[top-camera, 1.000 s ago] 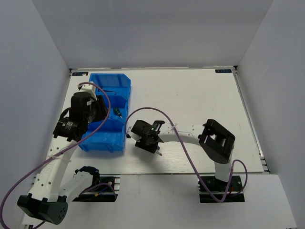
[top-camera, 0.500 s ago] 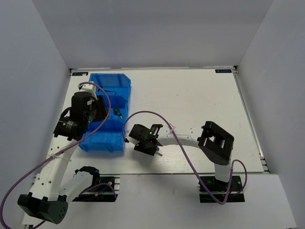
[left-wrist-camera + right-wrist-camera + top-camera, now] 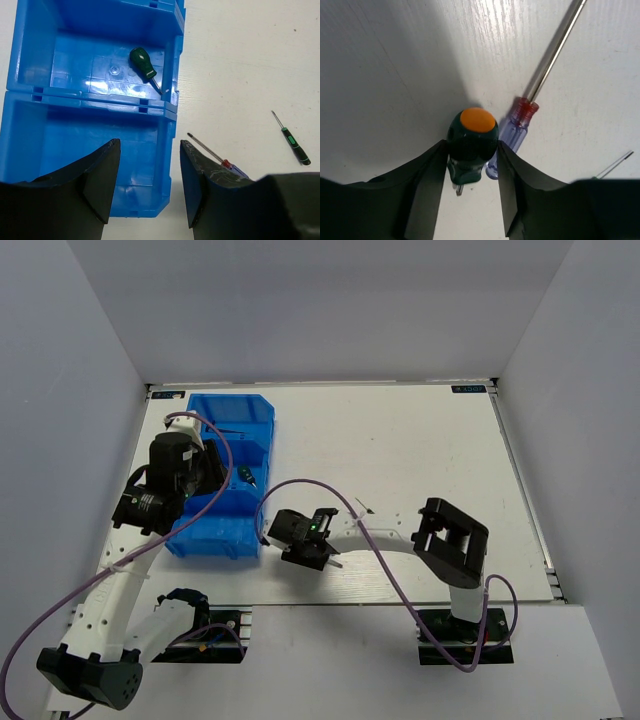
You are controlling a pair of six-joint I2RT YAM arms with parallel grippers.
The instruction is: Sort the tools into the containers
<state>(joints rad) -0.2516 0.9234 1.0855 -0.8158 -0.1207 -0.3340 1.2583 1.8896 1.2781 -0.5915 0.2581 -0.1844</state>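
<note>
My right gripper (image 3: 471, 162) is shut on a stubby green-handled screwdriver (image 3: 472, 134) with an orange cap. It holds it just off the bright blue bin's (image 3: 215, 530) near right corner, as the top view (image 3: 290, 536) shows. A blue-handled thin screwdriver (image 3: 512, 137) lies on the table right beside it. My left gripper (image 3: 149, 185) is open and empty above the bin's middle compartment. A second stubby green screwdriver (image 3: 143, 62) lies in the middle compartment. A black-green thin screwdriver (image 3: 292, 141) lies on the table to the right. No hex keys are clear.
A thin dark item (image 3: 236, 430) lies in the bin's far compartment. Purple cables (image 3: 330, 480) loop over both arms. The bin's right wall (image 3: 172, 95) stands close to the blue-handled screwdriver's tip (image 3: 190, 135). Grey walls enclose the white table (image 3: 420, 440).
My right gripper has moved a little left and toward the near edge, carrying the stubby green screwdriver. The left arm has not moved.
</note>
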